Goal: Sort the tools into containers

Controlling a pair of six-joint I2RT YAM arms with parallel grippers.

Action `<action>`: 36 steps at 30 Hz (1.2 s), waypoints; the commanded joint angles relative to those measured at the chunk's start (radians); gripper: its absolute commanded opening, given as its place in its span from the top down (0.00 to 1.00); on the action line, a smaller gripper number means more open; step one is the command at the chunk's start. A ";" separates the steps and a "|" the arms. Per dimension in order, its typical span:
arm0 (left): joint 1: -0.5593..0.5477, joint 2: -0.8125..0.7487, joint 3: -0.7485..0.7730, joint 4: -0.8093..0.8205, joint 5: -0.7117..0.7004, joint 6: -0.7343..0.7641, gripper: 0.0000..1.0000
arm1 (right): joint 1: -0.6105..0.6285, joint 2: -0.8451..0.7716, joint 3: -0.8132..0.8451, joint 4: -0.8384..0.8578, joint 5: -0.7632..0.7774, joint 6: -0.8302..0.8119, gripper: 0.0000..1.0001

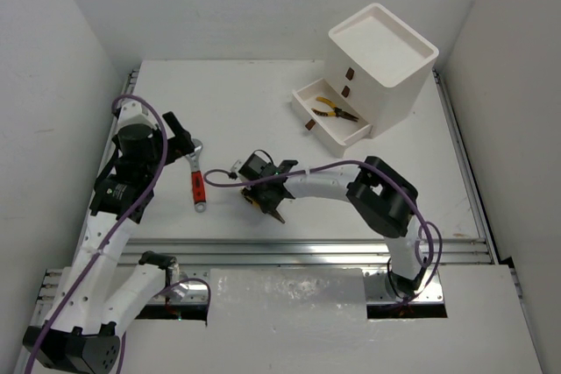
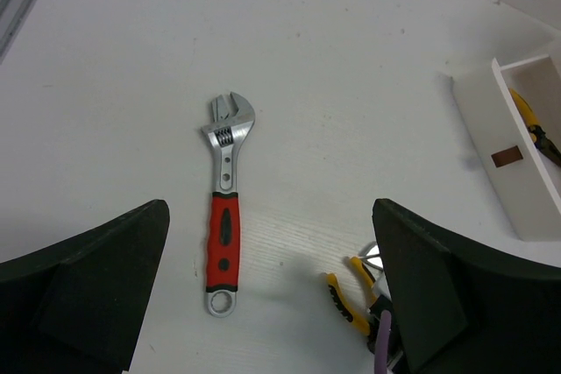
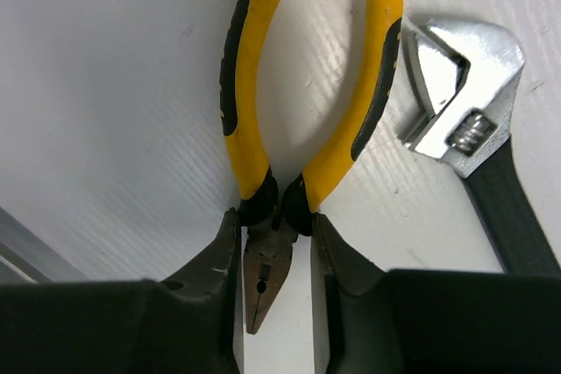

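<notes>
My right gripper (image 3: 274, 227) is shut on the yellow-handled pliers (image 3: 250, 142) at their pivot, one finger on each side, with the nose pointing back between the fingers. They lie on the table mid-front (image 1: 253, 201). A black-handled adjustable wrench (image 3: 460, 85) lies just right of the pliers' handles. The red-handled wrench (image 2: 223, 227) lies flat, head away from me, under my open left gripper (image 2: 270, 216), which hovers over it (image 1: 198, 183) with nothing between its fingers. The white drawer unit (image 1: 383, 57) stands far right with its bottom drawer (image 1: 326, 133) pulled out, holding another pair of yellow pliers (image 1: 336, 111).
White walls close in the table on the left, back and right. A metal rail (image 1: 307, 251) runs along the near edge. A purple cable (image 1: 399, 190) loops over the right arm. The open drawer's corner (image 2: 513, 168) shows at the right of the left wrist view.
</notes>
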 commanded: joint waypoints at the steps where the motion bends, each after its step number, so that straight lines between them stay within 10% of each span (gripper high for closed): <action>1: 0.000 -0.033 0.000 0.038 -0.033 -0.006 0.00 | 0.016 -0.067 -0.068 0.087 -0.042 0.021 1.00; 18: 0.001 -0.028 0.000 0.036 -0.037 -0.008 0.00 | -0.031 -0.302 -0.206 0.259 0.076 0.029 1.00; 36: 0.000 -0.019 -0.003 0.039 -0.028 -0.002 0.00 | -0.573 0.084 0.600 -0.086 0.108 -0.375 0.92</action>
